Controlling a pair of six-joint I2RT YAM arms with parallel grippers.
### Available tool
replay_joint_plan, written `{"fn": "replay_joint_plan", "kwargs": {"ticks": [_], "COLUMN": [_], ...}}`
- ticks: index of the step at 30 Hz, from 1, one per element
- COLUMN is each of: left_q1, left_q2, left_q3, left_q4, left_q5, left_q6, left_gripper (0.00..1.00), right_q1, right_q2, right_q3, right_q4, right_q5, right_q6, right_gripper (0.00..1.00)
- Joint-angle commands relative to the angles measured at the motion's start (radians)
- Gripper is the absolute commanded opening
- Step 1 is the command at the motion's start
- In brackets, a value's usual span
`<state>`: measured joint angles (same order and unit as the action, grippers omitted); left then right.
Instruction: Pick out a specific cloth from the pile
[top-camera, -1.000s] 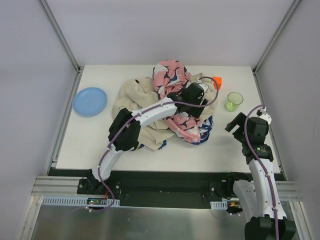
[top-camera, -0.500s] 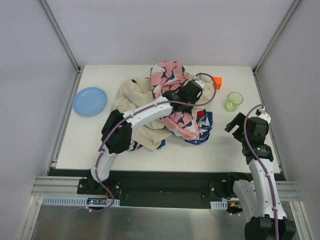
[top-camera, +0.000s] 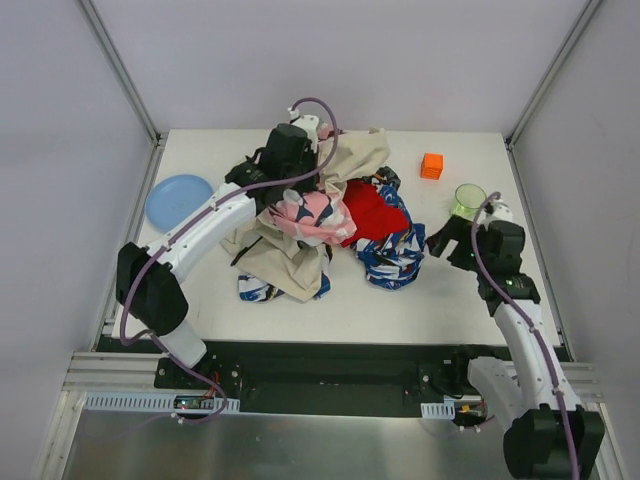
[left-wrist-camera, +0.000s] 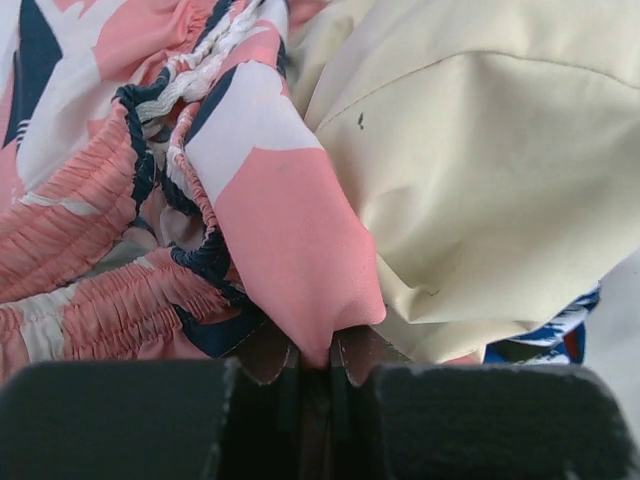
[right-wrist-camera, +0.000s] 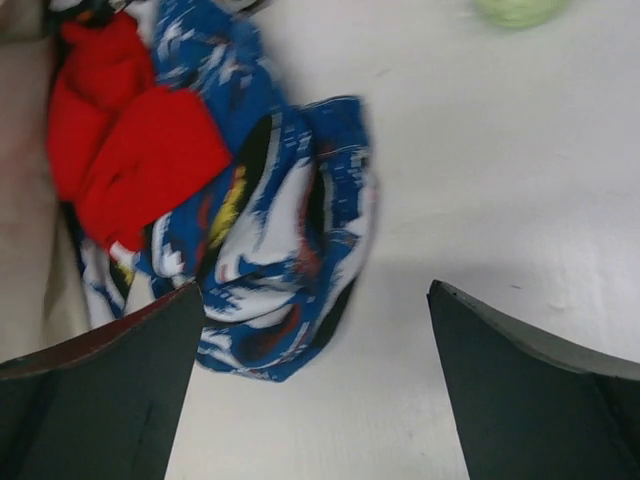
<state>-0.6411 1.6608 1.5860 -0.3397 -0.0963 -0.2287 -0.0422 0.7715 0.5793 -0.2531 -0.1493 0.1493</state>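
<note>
Top view: left gripper (top-camera: 296, 196) is clamped on the pink cloth (top-camera: 315, 217), left of the red cloth (top-camera: 370, 212), which lies exposed amid the pile (top-camera: 275, 262).
Left wrist: jaws are pinched on pink fabric.
Right wrist: right gripper (right-wrist-camera: 315, 385) gapes wide, near-right of the red cloth. Advise taking red only, clear of the blue-white cloth (right-wrist-camera: 285, 235).

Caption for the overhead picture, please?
Left gripper pinches the pink cloth; red cloth lies exposed, right gripper open nearby.

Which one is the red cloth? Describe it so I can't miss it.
Find the pile of fabrics mid-table. On its right side, the cloth lies between the pink patterned cloth and the blue-white patterned cloth. It alone is plain bright red, no pattern.
</note>
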Motion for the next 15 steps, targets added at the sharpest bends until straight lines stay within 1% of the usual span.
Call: {"fn": "replay_joint_plan", "kwargs": {"ticks": [1,3,5,6,10,12,14,15], "left_q1": [0.076,0.113,0.142,0.155,0.176,0.19,0.202,0.207], "left_q2": [-0.071,-0.087,-0.101,-0.105,-0.11,-0.107,-0.11,-0.113], "left_q3": [-0.102,-0.136,-0.168,-0.184,-0.224,-0.236,-0.257,-0.274], "left_q4": [0.083,0.094,0.113,0.128,0.162,0.171,0.189,0.195], "left_q5": [0.043,0.067,0.095,0.133,0.162,0.179,0.199,0.204], "left_q6": [-0.079,-0.113,-0.148,-0.161,-0.208,-0.236,-0.262,-0.276], "left_gripper": [0.0,0.0,0.0,0.0,0.0,0.0,0.0,0.0], "right_q1": [0.204,0.357,0.448,0.481,0.568,0.585,0.59,0.591], "right_q2": [0.118,0.208,0.317,0.375,0.599,0.713,0.826,0.88], "right_q3": [0.129,0.218,0.302,0.336,0.459,0.529,0.6,0.64], "right_q4": [0.141,0.114,0.091,0.092,0.115,0.123,0.121,0.115], "right_q5": [-0.115,-0.049,-0.009,0.0,0.034,0.06,0.114,0.137], "right_q6": [-0.185,-0.305,-0.417,-0.472,-0.625,-0.658,-0.654,-0.651], "right_gripper": [0.96,0.96,0.96,0.96,0.96,0.96,0.98,0.97]}}
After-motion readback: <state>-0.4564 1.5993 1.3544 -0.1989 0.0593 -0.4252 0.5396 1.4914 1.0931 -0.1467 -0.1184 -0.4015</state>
